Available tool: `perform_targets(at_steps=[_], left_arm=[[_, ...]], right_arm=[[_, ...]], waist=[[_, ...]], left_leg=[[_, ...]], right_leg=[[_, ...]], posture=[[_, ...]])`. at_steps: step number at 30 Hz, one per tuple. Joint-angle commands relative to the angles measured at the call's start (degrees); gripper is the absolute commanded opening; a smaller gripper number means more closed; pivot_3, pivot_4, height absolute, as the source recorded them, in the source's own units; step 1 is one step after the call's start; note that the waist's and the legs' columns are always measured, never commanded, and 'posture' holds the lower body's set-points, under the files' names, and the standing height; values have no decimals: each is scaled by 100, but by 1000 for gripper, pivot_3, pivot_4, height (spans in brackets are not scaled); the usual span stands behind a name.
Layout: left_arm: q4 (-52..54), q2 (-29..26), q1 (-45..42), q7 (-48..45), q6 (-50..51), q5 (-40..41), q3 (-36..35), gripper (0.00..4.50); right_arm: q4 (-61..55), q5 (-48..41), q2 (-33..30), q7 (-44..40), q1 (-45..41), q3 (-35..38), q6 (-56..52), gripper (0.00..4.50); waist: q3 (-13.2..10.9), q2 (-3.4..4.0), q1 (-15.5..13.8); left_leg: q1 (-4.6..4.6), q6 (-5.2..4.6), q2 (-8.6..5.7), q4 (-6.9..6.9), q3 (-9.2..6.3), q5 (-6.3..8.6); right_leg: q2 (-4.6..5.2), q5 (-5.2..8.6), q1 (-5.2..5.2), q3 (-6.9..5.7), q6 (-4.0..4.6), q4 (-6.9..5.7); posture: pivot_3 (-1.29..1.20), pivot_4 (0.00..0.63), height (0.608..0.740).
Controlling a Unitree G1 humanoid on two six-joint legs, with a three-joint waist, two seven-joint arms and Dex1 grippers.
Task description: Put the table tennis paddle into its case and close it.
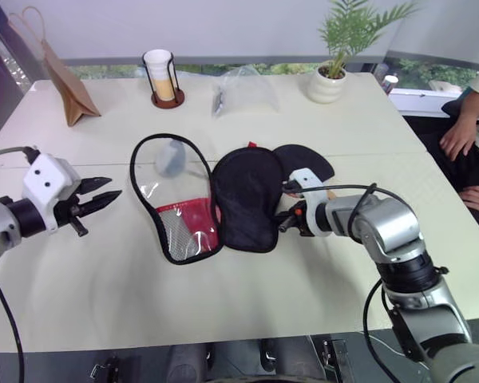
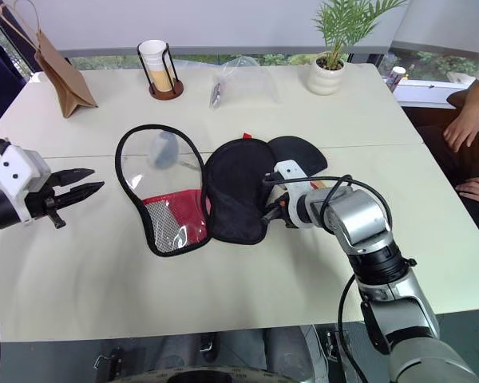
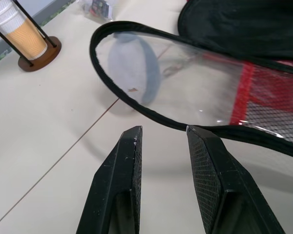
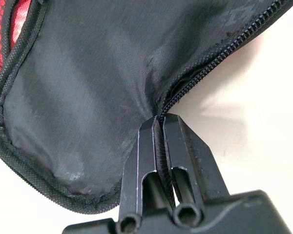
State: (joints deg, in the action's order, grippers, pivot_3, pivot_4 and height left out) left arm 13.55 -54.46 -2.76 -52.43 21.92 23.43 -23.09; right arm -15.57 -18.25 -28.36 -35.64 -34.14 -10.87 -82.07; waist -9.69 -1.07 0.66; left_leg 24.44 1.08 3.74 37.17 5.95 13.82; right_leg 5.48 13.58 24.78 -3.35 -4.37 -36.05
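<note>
The case [image 1: 243, 199] lies opened flat in the middle of the table: a black fabric half on the right, and on the left a half with a clear window [image 1: 164, 171] and a red mesh panel [image 1: 193, 223]. The table tennis paddle [image 1: 307, 162] lies right of the case, its black face partly tucked behind the black half, its handle mostly hidden by my right wrist. My right gripper [image 4: 159, 119] is shut on the case's zip edge, and the fabric puckers at its tips. My left gripper [image 1: 114, 188] hovers left of the window half, open and holding nothing.
A small grey pouch [image 1: 170, 157] shows through the clear window. Along the table's far edge stand a brown paper bag [image 1: 68, 84], a cup in a wire holder [image 1: 161, 76], a clear plastic bag [image 1: 243, 92] and a potted plant [image 1: 331, 76]. A person's hands [image 1: 463, 136] rest at the right.
</note>
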Motion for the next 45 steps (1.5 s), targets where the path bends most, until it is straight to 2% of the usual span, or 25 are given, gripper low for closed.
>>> perform_targets(at_steps=[1, 10, 17, 25, 35, 39, 43, 45], left_arm=[[85, -23, -56, -29, -87, -13, -1, 1435], [107, -6, -112, -50, -45, 23, 87, 1435], [14, 39, -301, -60, -98, -23, 282, 1435], [-14, 98, -406, -41, -130, -55, 414, 1435], [187, 89, -262, -201, 99, 168, 329, 1435], [241, 88, -254, -214, 166, 221, 319, 1435], [247, 109, -261, -202, 156, 194, 333, 1435], [256, 119, -248, -197, 146, 186, 341, 1435]], right_arm=[[-190, -213, 28, 151, 185, 126, -573, 34], [-846, -403, 36, 573, 454, 185, -929, 34], [-352, -197, -849, 245, 420, -356, 392, 34], [274, 284, -1511, -252, 245, -1170, 1888, 34], [1110, 897, -1730, -923, -229, -1621, 3135, 34], [1271, 917, -1641, -1163, -295, -1606, 3069, 34], [1285, 588, -1398, -1121, -346, -1166, 2348, 34], [1292, 466, -1266, -989, -399, -839, 1990, 596]], waist=[[0, 0, 1], [0, 0, 7], [0, 0, -4], [2, -3, -4], [6, -9, 1], [6, -9, -7], [6, -10, -9], [5, -9, -9]], left_leg=[[0, 0, 1, 0, 0, 0], [3, 0, 3, -2, 1, 0], [3, 0, 1, 0, 1, 0], [1, -1, 0, 3, -1, 0], [-2, -1, 2, 8, 0, 0], [0, -1, 2, 8, 0, 0], [0, -1, 2, 8, 0, 0], [0, -1, 2, 8, 0, 0]], right_leg=[[0, 0, 0, 0, 0, 0], [0, 1, 6, 0, 1, 1], [1, 1, 4, 1, 2, 8], [1, 1, 0, 0, 1, 9], [1, 1, 10, 1, 1, 7], [1, 1, 8, 0, 1, 7], [1, 1, 6, 1, 1, 7], [1, 1, 0, 1, 1, 7]], posture=[[0, 150, 740], [0, 150, 740], [0, 150, 740], [0, 150, 740], [0, 150, 740], [0, 150, 740], [0, 150, 740], [0, 150, 740]])
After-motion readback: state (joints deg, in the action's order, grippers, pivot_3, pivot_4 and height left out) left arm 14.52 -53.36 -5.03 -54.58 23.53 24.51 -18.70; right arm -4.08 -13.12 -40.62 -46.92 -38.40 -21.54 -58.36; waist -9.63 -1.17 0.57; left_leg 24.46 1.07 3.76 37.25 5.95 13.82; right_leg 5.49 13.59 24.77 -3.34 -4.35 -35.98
